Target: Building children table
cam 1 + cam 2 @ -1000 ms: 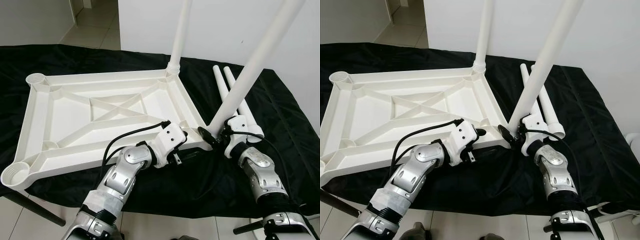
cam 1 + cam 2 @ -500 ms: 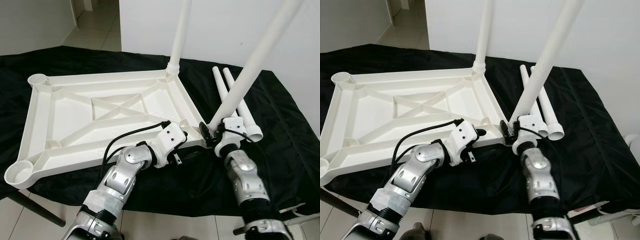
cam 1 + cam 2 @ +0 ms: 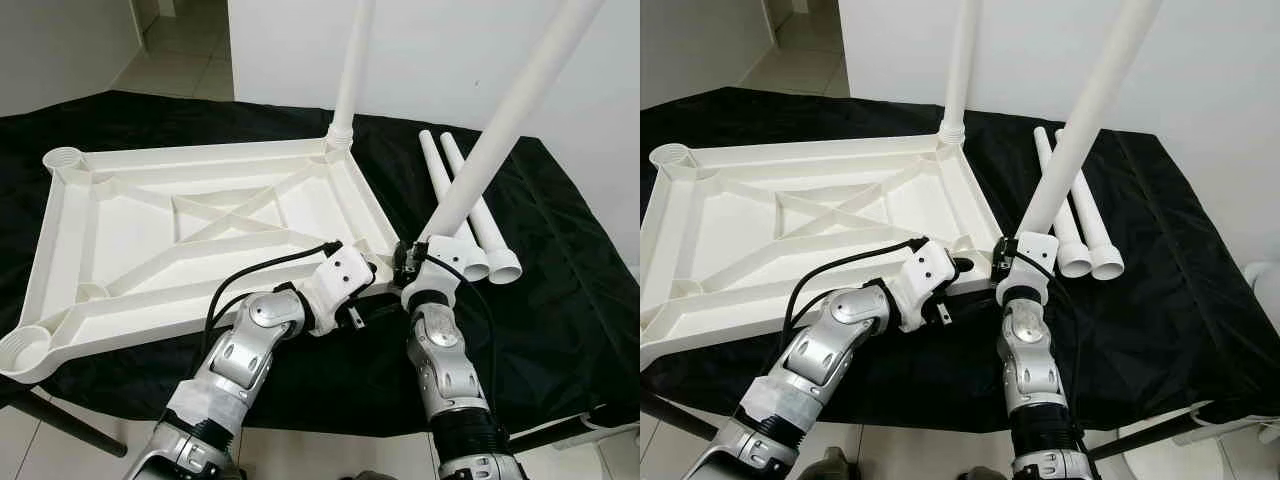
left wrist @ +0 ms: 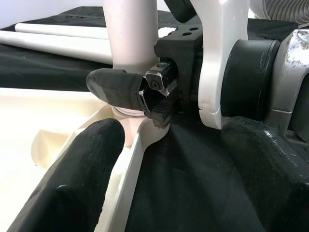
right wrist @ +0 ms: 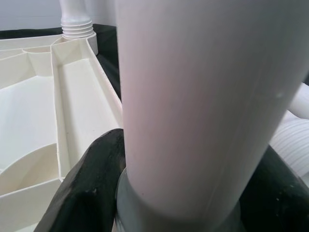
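Observation:
The white tabletop (image 3: 200, 215) lies upside down on a black cloth. One white leg (image 3: 350, 70) stands upright in its far right corner socket. My right gripper (image 3: 415, 262) is shut on the lower end of a second leg (image 3: 510, 110), which tilts up to the right. Its foot rests at the near right corner socket, and the black fingers (image 5: 91, 183) hug it on both sides. My left gripper (image 4: 171, 140) is open beside that corner, with the tabletop's near rim (image 4: 130, 169) between its fingers (image 4: 82, 179).
Two spare white legs (image 3: 465, 215) lie side by side on the cloth (image 3: 560, 290) to the right. A white wall stands close behind. The tabletop's left corner overhangs the front edge above a dark support bar (image 3: 60, 425); tiled floor lies below.
My right arm has swung left, turning its gripper at the tilted leg's lower end, which was already at the near right corner. The left arm has stayed put. The camera shifted slightly.

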You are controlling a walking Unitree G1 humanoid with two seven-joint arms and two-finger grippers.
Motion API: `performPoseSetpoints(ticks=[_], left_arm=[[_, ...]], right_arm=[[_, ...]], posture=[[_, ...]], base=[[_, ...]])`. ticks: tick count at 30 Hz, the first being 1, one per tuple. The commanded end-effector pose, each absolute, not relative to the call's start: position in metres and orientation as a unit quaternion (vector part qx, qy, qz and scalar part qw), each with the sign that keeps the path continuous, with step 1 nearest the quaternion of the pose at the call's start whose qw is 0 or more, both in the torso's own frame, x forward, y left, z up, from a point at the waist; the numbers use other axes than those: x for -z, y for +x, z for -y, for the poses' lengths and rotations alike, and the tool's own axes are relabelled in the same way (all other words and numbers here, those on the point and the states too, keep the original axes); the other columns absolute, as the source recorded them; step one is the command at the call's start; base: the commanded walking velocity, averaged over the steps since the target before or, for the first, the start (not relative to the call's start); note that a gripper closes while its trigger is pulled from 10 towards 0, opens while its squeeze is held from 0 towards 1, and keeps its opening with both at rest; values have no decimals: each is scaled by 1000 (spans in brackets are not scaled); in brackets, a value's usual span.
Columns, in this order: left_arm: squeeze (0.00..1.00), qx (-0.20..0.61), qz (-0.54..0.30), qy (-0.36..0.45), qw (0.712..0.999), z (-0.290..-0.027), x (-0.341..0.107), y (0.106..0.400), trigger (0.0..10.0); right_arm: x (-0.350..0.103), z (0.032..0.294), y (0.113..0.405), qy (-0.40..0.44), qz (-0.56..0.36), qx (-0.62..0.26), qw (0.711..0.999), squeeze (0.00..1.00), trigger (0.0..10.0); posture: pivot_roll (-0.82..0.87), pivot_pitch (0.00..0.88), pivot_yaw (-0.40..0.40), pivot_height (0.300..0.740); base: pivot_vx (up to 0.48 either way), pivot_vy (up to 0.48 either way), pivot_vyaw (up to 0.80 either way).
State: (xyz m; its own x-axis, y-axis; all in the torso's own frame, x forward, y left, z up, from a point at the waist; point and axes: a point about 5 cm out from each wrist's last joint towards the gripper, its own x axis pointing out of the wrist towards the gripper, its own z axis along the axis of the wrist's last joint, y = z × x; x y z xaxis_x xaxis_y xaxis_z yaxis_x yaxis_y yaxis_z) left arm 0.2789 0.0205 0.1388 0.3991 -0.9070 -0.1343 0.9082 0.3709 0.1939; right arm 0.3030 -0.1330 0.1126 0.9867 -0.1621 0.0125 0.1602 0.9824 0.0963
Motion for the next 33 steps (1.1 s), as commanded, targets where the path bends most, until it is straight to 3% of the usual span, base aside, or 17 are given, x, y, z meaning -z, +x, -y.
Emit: performPoseSetpoints(ticks=[1, 2, 3, 5, 6, 16, 17, 20, 27, 33], left_arm=[[0, 541, 0, 116, 833, -18, -140, 279, 10000], [0, 541, 0, 116, 833, -18, -140, 279, 10000], [0, 541, 0, 117, 833, -18, -140, 279, 10000], [0, 541, 0, 117, 833, -18, -140, 279, 10000], [0, 540, 0, 116, 834, -18, -140, 279, 10000], [0, 539, 5, 117, 834, -18, -142, 278, 10000], [0, 538, 6, 117, 834, -18, -143, 278, 10000], [0, 537, 8, 118, 835, -18, -144, 279, 10000], [0, 539, 9, 118, 834, -17, -144, 280, 10000], [0, 542, 13, 120, 832, -16, -146, 280, 10000]], right_arm=[[-104, 134, 298, 75, -9, 86, 993, 0, 10000], [-104, 134, 298, 75, -9, 86, 993, 0, 10000], [-106, 135, 297, 73, -5, 84, 994, 682, 10000], [-106, 135, 297, 73, -5, 84, 994, 682, 10000], [-108, 136, 297, 70, 2, 83, 994, 1000, 10000], [-116, 158, 292, 48, 37, 32, 998, 1000, 10000], [-115, 163, 292, 35, 35, 9, 999, 0, 10000], [-115, 170, 295, 8, 41, -66, 997, 0, 10000], [-118, 174, 303, -26, 47, -113, 992, 0, 10000], [-120, 169, 315, -47, 38, -218, 974, 0, 10000]], posture=[[17, 0, -59, 740], [17, 0, -59, 740], [16, 0, -58, 740], [16, 0, -58, 740], [16, 0, -58, 740], [26, 0, -68, 740], [28, 0, -68, 740], [27, 0, -67, 740], [30, 0, -63, 740], [38, 0, -62, 740]], base=[[0, 0, 0], [0, 0, 0], [0, 0, 0], [0, 0, 0], [0, 0, 0], [0, 0, 0], [0, 0, 0], [0, 0, 0], [0, 0, 0], [0, 0, 0]])
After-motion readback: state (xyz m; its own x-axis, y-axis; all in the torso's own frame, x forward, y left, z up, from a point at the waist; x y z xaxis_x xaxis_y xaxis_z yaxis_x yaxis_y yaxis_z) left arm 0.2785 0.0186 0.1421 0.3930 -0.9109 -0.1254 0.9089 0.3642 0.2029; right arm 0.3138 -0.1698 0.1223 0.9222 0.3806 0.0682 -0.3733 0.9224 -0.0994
